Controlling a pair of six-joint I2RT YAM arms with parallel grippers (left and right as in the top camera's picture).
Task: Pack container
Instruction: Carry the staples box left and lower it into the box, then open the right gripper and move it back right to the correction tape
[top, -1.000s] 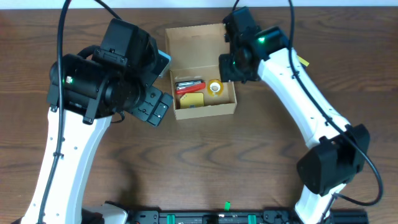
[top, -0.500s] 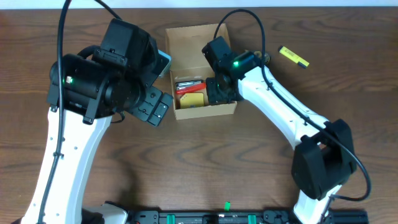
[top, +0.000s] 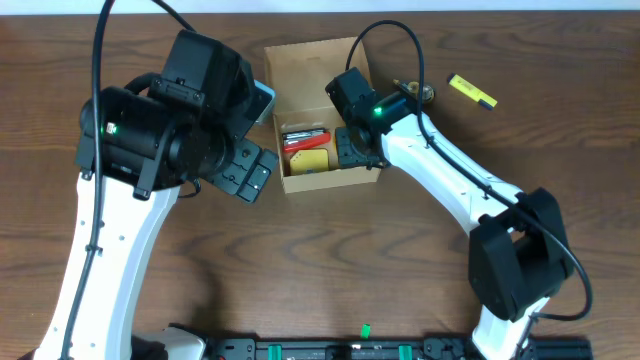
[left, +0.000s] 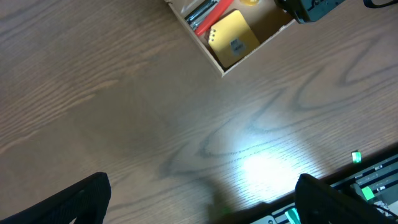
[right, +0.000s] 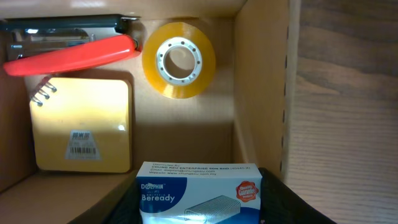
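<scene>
At upper centre of the overhead view, the container (top: 305, 80) sits under the right gripper (right: 198, 208), which is clamped on a staple box (right: 198, 186). Let go off-centre, the staple box could catch the side wall or perch on the tape roll (right: 179, 60) (little free floor). The left gripper (left: 205, 205) gapes empty.

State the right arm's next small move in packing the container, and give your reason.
Probably lower a little further and then release. The right gripper holds a staple box inside the container, by a bare patch of floor between the yellow notepad, the tape roll and the wall, where it looks to fit.
</scene>
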